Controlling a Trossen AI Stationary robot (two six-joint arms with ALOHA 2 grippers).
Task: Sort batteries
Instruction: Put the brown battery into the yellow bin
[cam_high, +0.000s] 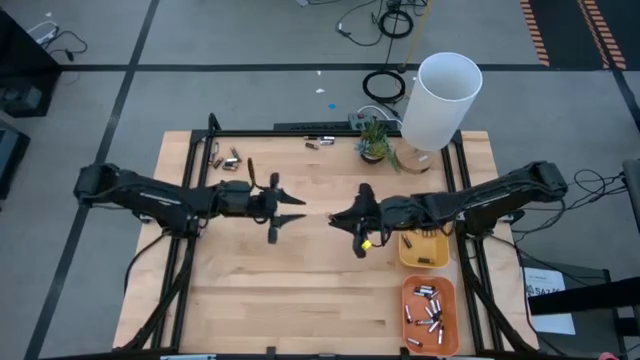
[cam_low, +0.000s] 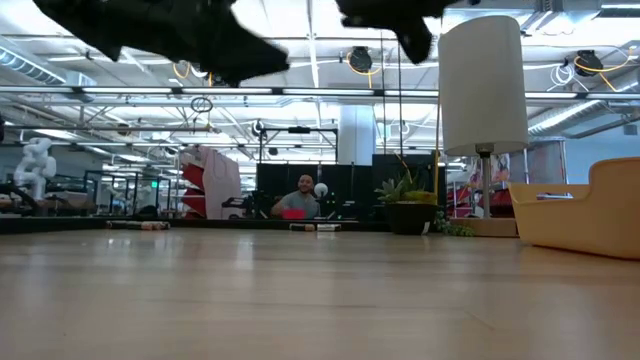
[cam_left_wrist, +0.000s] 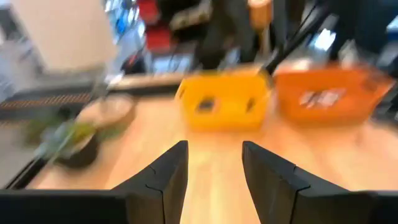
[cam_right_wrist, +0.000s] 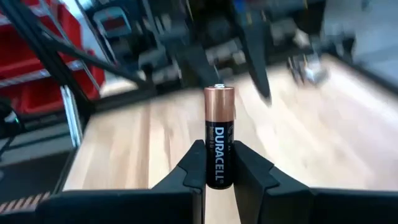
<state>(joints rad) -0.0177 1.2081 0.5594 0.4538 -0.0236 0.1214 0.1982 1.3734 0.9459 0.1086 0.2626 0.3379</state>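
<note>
Looks like a robotics lab in a big industrial hall: exposed ceiling trusses (cam_low: 300, 95) with strip lights, red storage bins (cam_low: 195, 190), a white humanoid robot (cam_low: 35, 165) off to one side, cables (cam_high: 385, 85) on the grey floor.

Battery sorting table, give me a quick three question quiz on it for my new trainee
1. True or false: the right gripper is shut on a battery.
2. Which tray holds many loose batteries? A) orange tray B) yellow tray
3. Fill in: the left gripper is open and holds ____.

Key
1. True; the copper-topped cell stands upright between its fingers.
2. A.
3. Nothing; only bare table shows between its fingers.
</note>
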